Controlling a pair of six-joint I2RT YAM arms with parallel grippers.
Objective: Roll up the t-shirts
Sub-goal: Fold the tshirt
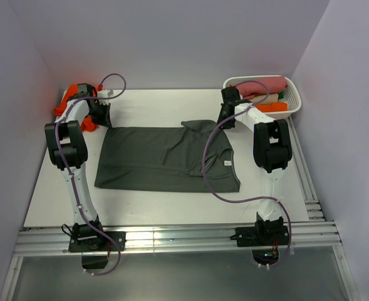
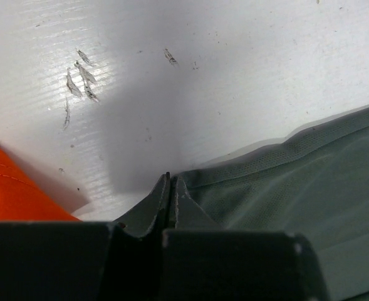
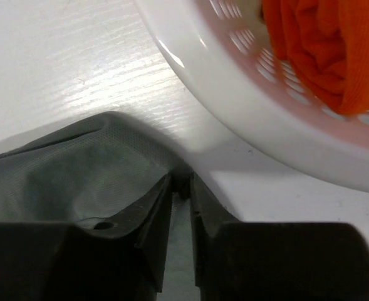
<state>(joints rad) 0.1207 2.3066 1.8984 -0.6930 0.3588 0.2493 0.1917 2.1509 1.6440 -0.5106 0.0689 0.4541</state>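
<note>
Closest in the left wrist view, the left fingers [image 2: 153, 210] are pressed together at a corner of the charcoal t-shirt [image 2: 284, 188], though I cannot tell whether cloth is caught between them. An orange t-shirt [image 2: 15, 188] lies just beside them on the white counter [image 2: 203, 75]. The right fingers [image 3: 153, 213] stand narrowly apart, tips down at the shirt's far right edge, near a white basket [image 3: 234, 81] holding orange cloth [image 3: 322, 50]. From above, the charcoal shirt lies spread flat across the middle of the counter, its white neck label [image 1: 227, 163] toward the right arm.
</note>
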